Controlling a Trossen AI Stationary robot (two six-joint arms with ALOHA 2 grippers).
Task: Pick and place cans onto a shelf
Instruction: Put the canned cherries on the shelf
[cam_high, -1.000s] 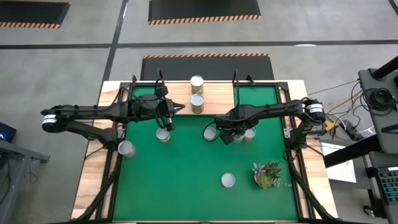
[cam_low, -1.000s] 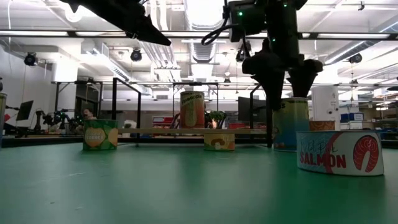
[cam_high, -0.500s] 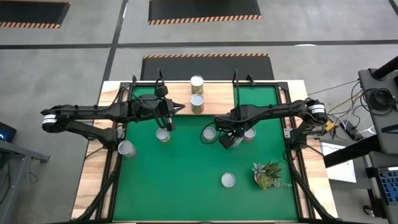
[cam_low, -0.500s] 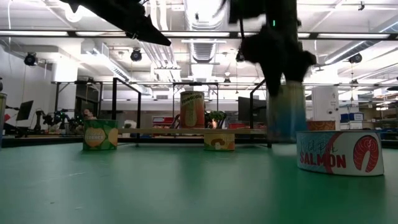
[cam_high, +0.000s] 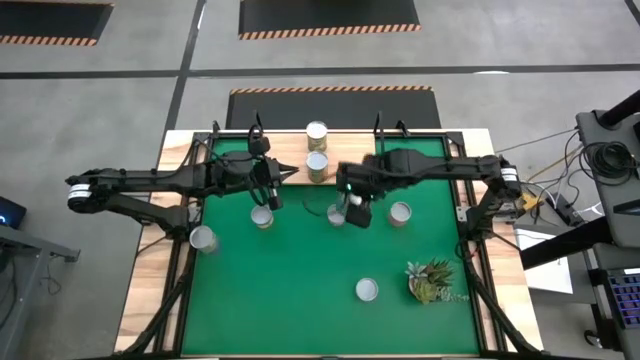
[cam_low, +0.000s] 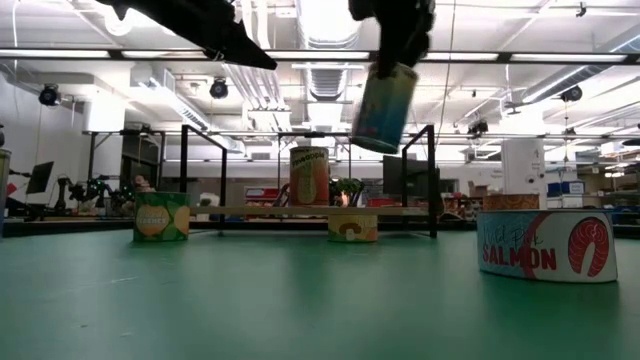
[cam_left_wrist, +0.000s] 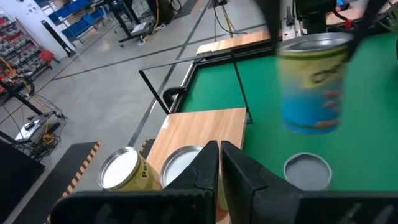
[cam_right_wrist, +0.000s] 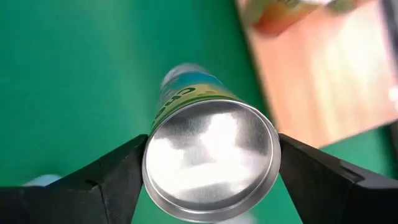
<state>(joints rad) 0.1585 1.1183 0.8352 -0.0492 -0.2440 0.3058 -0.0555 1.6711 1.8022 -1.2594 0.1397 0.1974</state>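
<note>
Overhead: right tool (cam_high: 352, 205) clamped a can (cam_high: 353, 213) above the green mat (cam_high: 300, 280), near the shelf (cam_high: 345, 150), which carried two cans (cam_high: 316, 150). Left tool (cam_high: 290, 173) hung shut beside the shelf. Other cans sat on the mat near a plant (cam_high: 430, 280).

Low view: held can (cam_low: 385, 107) hung tilted in the air, clear of the mat, shelf (cam_low: 270, 210) behind it. Salmon tin (cam_low: 545, 245) stood near right.

Left wrist: closed fingers (cam_left_wrist: 211, 168) over the shelf (cam_left_wrist: 199, 127); blue-yellow can (cam_left_wrist: 309, 84) airborne beyond.

Right wrist: both fingers (cam_right_wrist: 112, 180) pressed the can's (cam_right_wrist: 210, 165) sides.
</note>
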